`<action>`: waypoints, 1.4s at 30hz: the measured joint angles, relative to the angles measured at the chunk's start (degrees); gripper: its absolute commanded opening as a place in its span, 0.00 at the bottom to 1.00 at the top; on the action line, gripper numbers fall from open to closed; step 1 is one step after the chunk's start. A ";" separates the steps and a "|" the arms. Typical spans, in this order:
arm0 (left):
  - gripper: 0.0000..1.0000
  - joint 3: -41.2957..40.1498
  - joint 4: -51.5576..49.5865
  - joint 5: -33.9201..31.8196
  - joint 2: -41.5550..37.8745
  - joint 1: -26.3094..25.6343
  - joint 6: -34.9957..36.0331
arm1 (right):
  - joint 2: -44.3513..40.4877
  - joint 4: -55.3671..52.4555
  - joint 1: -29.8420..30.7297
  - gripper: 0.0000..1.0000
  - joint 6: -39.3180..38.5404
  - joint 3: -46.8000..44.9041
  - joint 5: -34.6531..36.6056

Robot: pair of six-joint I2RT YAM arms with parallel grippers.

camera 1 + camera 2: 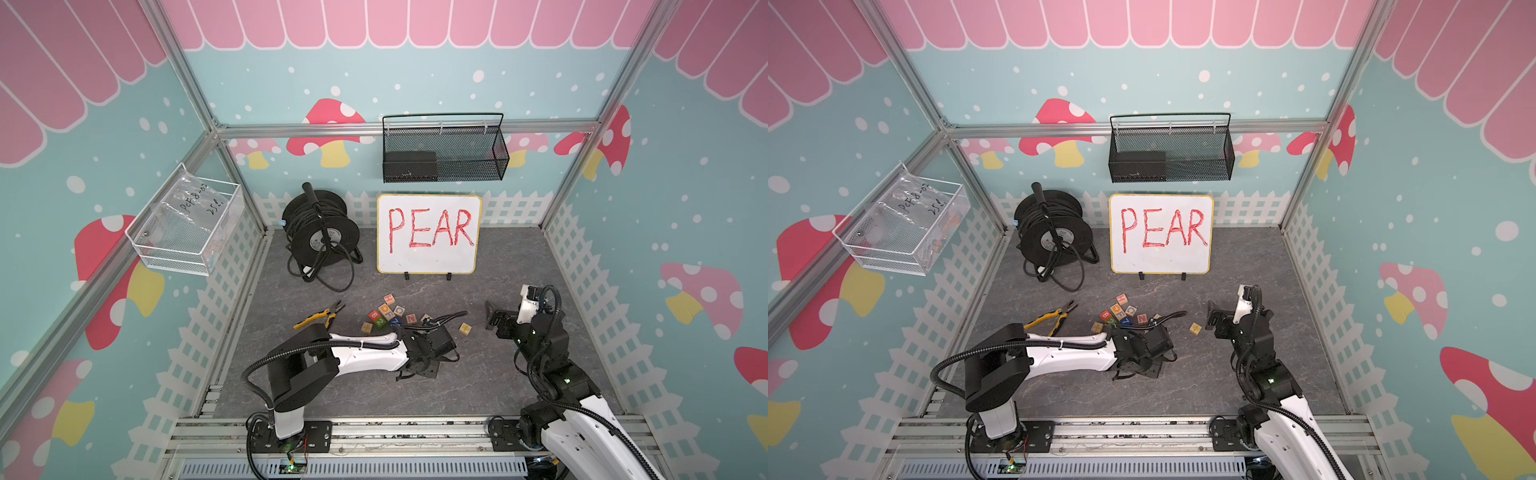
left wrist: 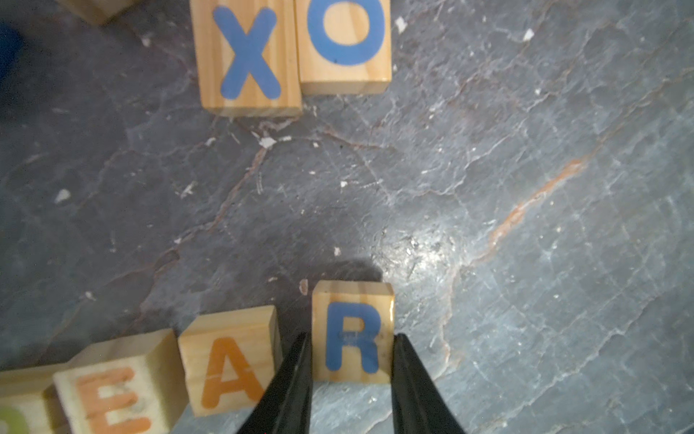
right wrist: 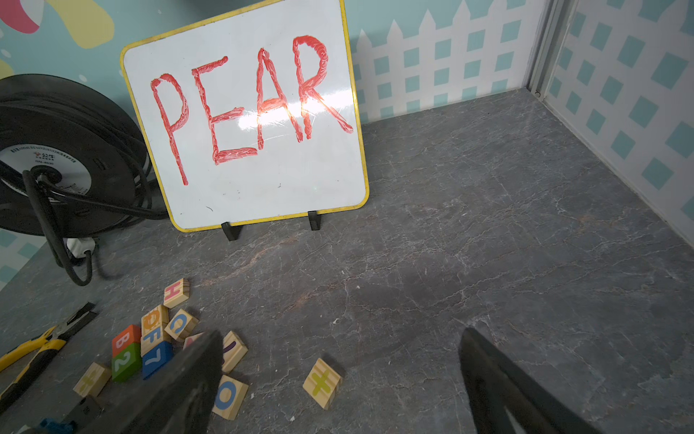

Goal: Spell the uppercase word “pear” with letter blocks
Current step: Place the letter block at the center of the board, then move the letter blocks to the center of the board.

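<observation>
In the left wrist view three wooden letter blocks lie in a row on the grey floor: orange-red E (image 2: 112, 398), orange A (image 2: 229, 360) and blue R (image 2: 353, 332). Beside the E, a block (image 2: 15, 417) cut by the frame edge shows a yellow-green mark I cannot read. My left gripper (image 2: 352, 334) straddles the R, with a black finger (image 2: 296, 379) lying against each side; the R rests on the floor, a small gap from the A. The left arm hides this row in both top views. My right gripper (image 3: 338, 334) (image 1: 492, 318) hovers open and holds nothing.
Wooden X (image 2: 248, 56) and O (image 2: 343, 41) blocks lie just beyond the row. A cluster of other cubes (image 1: 384, 316), a lone plus block (image 1: 464, 329) and yellow pliers (image 1: 320, 318) lie mid-floor. A PEAR whiteboard (image 1: 429, 233) and cable reel (image 1: 320, 232) stand at the back.
</observation>
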 measured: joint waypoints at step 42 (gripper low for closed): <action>0.64 -10.82 0.76 -9.42 -19.30 9.79 1.99 | 5.18 -3.72 0.00 0.97 0.85 -2.21 -7.43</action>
